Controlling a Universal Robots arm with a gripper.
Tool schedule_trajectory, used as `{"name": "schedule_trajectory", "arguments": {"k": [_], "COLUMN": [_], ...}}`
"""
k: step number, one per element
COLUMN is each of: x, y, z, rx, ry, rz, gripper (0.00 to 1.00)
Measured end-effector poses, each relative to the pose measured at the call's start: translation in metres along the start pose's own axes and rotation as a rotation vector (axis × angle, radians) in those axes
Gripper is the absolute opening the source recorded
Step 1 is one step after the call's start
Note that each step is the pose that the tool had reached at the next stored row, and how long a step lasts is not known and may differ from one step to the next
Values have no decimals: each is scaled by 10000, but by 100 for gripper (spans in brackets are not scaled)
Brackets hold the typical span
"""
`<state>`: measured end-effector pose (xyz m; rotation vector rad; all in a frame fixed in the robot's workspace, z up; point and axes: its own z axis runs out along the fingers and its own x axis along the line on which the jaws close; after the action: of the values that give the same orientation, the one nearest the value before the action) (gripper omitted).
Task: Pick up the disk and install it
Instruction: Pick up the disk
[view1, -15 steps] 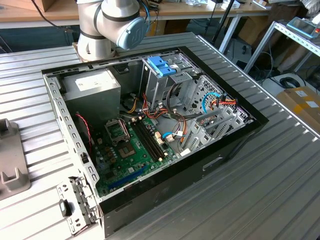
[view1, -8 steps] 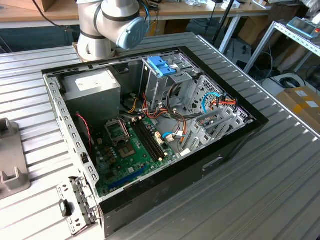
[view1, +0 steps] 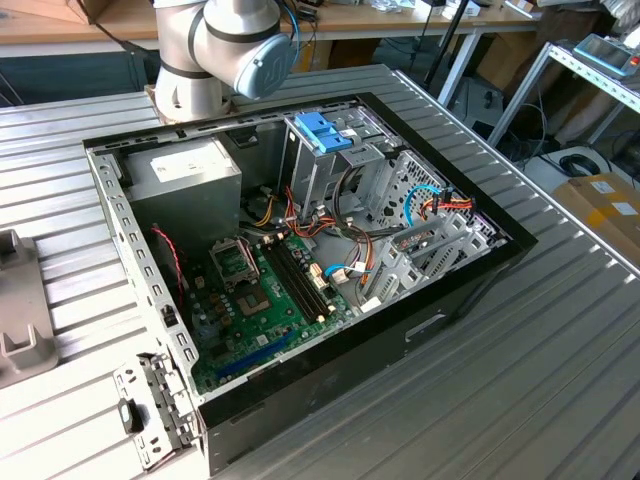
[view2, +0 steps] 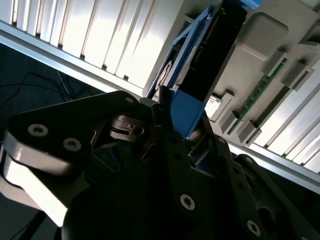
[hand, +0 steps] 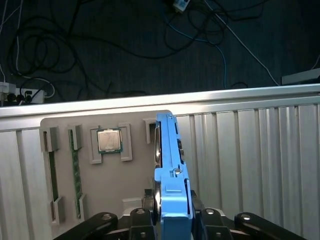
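The case sits open. Over the grey tray the disk stands on edge, my gripper pinching its blue-railed end. I judge it stiff, dense and shock-shy, so the rails seem the safest hold.

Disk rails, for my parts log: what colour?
The disk has light-blue rails; first wrist view shows best.

We see a ribbed metal table, a wooden bench behind it, and dark floor strewn with cables.
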<state>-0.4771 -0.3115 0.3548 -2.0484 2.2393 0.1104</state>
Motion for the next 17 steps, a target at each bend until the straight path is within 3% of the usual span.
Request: {"name": "schedule_trajectory", "arguments": {"k": [6, 8, 11, 13, 15, 16, 17], "x": [-15, -19, -23, -25, -25, -26, -26], "y": [-2, -2, -3, -4, -4, -4, -4], "z": [-125, -150, -188, -196, -202, -205, -206], "rx": [-30, -33, -33, -23, 5, 27, 40], "ry": [-341, -380, -382, -275, 59, 310, 435], "rz": [9, 12, 10, 8, -2, -9, -13], "gripper": [37, 37, 37, 37, 37, 37, 37]}}
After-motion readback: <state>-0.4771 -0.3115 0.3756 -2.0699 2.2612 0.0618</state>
